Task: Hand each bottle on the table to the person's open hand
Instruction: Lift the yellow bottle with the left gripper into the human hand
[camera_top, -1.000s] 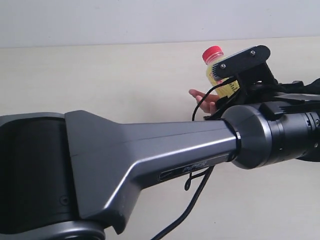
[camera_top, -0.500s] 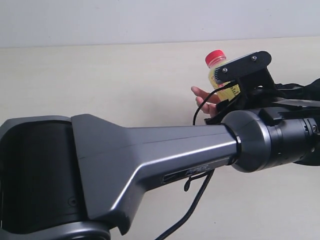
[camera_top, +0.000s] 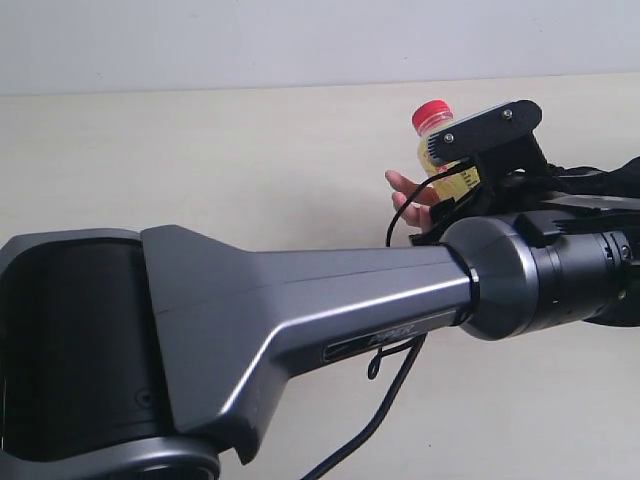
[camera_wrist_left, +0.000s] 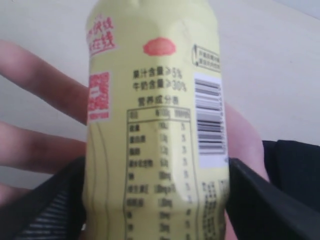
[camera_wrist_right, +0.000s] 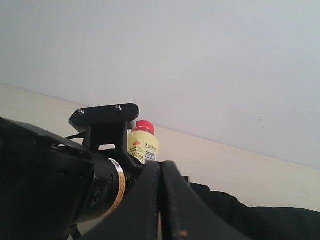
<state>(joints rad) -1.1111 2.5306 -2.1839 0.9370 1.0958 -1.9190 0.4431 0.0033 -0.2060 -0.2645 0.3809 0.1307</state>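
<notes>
Here, listed from the left of the exterior view:

1. My left arm: a large grey and black housing that fills the lower foreground and reaches across toward the right.
2. Black cable: loops down under that arm's forward end.
3. Worktop: pale beige, running back to a plain light wall.
4. Person's open hand: bare fingers spread, pointing left, showing just beyond my arm. The left wrist view has it directly behind the bottle; I cannot tell whether the two touch.
5. Yellow bottle: upright and raised off the worktop, in front of the hand. Its red cap is on. The label carries a printed nutrition table, a barcode and a red oval mark.
6. Left jaws: part open around the yellow bottle low on its body, with a black pad on each side.
7. Black bracket plate: two screws, tilted, just right of the cap.
8. Black sleeve: at the right edge, behind the arm.
9. Right jaws: seen in the right wrist view only, pressed together with nothing between, raised well apart from the bottle.
</notes>
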